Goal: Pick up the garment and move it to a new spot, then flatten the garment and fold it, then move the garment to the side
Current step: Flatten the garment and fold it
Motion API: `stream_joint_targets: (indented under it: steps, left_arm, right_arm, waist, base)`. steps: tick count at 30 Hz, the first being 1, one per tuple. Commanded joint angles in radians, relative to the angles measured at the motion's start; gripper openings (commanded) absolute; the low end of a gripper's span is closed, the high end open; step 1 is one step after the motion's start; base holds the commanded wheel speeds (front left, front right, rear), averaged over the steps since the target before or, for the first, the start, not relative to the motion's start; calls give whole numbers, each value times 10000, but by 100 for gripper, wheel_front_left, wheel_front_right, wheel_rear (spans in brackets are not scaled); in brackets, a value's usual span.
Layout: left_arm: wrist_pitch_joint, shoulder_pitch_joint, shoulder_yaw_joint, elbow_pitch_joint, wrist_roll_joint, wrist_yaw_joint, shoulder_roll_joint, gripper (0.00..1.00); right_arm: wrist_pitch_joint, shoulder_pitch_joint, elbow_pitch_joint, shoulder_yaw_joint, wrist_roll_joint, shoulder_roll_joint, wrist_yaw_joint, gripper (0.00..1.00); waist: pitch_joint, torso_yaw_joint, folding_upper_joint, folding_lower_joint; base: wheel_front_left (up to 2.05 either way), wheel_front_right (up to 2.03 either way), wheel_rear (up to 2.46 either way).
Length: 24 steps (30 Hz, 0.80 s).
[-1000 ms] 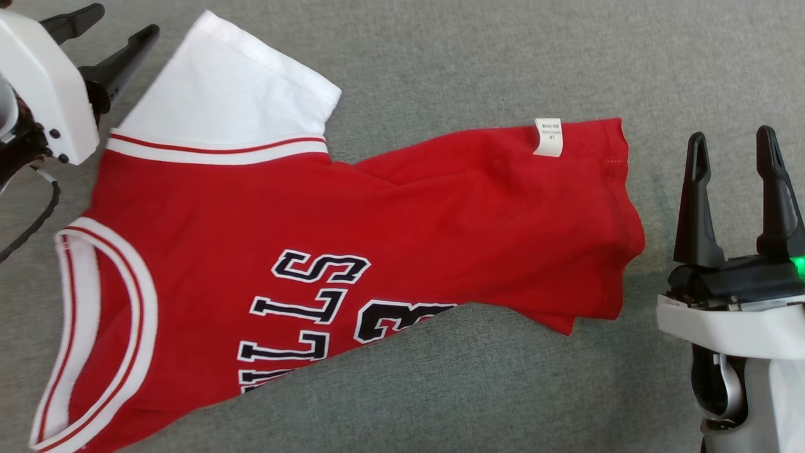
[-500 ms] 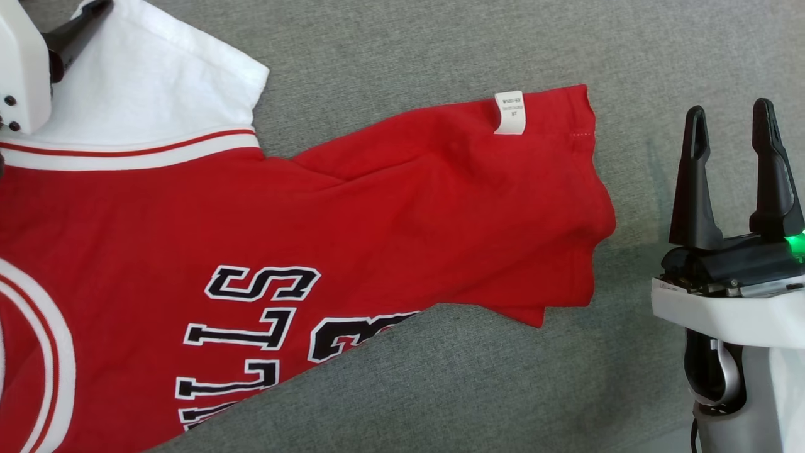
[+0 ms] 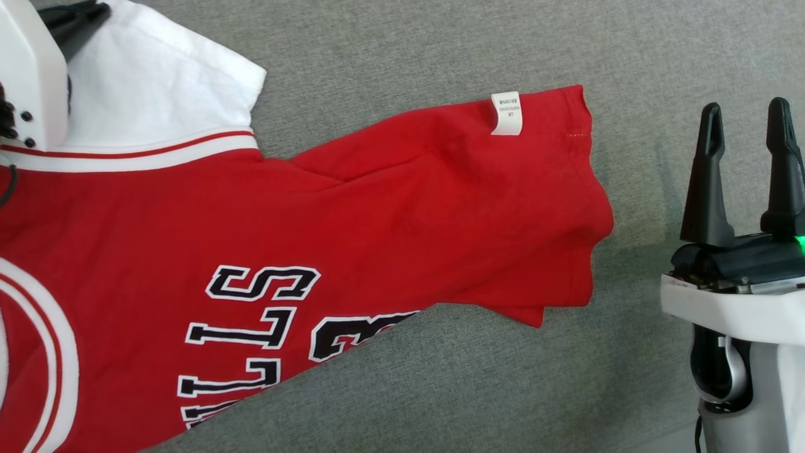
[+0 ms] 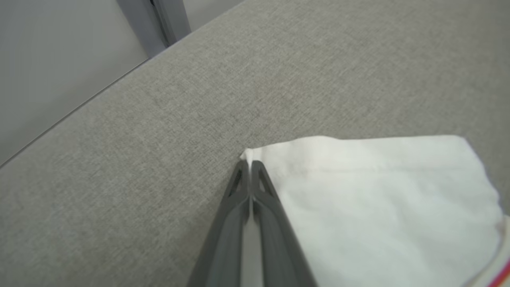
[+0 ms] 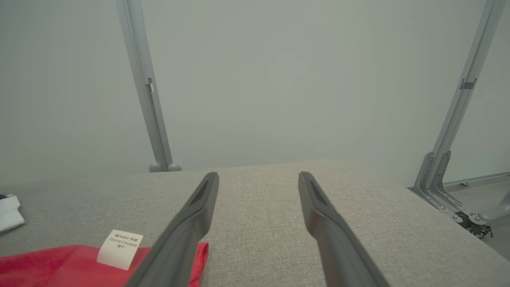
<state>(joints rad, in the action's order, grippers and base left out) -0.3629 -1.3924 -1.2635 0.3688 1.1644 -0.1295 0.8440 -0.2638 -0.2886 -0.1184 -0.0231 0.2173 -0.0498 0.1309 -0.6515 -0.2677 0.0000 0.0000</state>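
Observation:
The garment (image 3: 377, 207) is a red jersey with black-and-white lettering and a white sleeve (image 3: 157, 82). It lies spread on the grey fabric surface (image 3: 440, 50). Its white care label (image 3: 506, 113) sits near the hem on the right. In the left wrist view my left gripper (image 4: 250, 162) is shut, its tips pinching the corner of the white sleeve (image 4: 378, 199). My right gripper (image 3: 745, 110) stands open just right of the hem, apart from it. Seen from the right wrist, that gripper (image 5: 259, 175) holds nothing, with the red hem (image 5: 59, 265) and label (image 5: 119, 243) at the lower left.
The grey surface ends at an edge (image 4: 75, 107) beyond the sleeve in the left wrist view. Grey metal posts (image 5: 145, 87) and a bracket (image 5: 438, 179) stand behind the far edge against a pale wall. Bare fabric lies right of the hem.
My left gripper's fingers stood open beside the white sleeve and have now shut on its corner. The head view shifted early on. My right gripper has drifted slightly right.

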Motion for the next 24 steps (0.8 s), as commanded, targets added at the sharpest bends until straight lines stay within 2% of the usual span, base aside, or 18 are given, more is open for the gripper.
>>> stream_joint_targets:
  steps: [1, 4, 8, 16, 20, 24]
  left_arm:
    - [196, 170, -95, -81, -26, -10, -18, 0]
    - [887, 69, -104, -237, -189, -8, -29, 0]
    - [1384, 59, -153, -522, -339, -9, 23, 0]
    - [1700, 144, -181, -1031, -471, -9, 258, 0]
    - [1759, 327, -177, -1087, -386, -9, 261, 0]
    - [1736, 402, -178, -1099, -361, -9, 272, 0]
  right_arm:
    - [-13, -126, 56, -48, 97, -13, -3, 100]
    - [-13, 86, 950, -446, 674, -11, -3, 100]
    - [-13, -117, 2211, -1128, 700, -31, -3, 100]
    - [-13, -909, 4435, -1710, 7, -20, -3, 100]
    - [27, -1446, 5595, -1793, 600, -4, -3, 100]
    - [508, -1792, 6015, -1957, 1273, 13, -2, 100]
  waist:
    - [97, 124, 0, 0]
    - [353, 357, 0, 0]
    - [744, 630, 0, 0]
    - [1170, 1006, 0, 0]
    - [1260, 1138, 0, 0]
    - [1282, 1166, 0, 0]
  base:
    - [0, 0, 0]
    - [0, 0, 0]
    - [0, 0, 0]
    - [0, 0, 0]
    - [0, 0, 0]
    - [0, 0, 0]
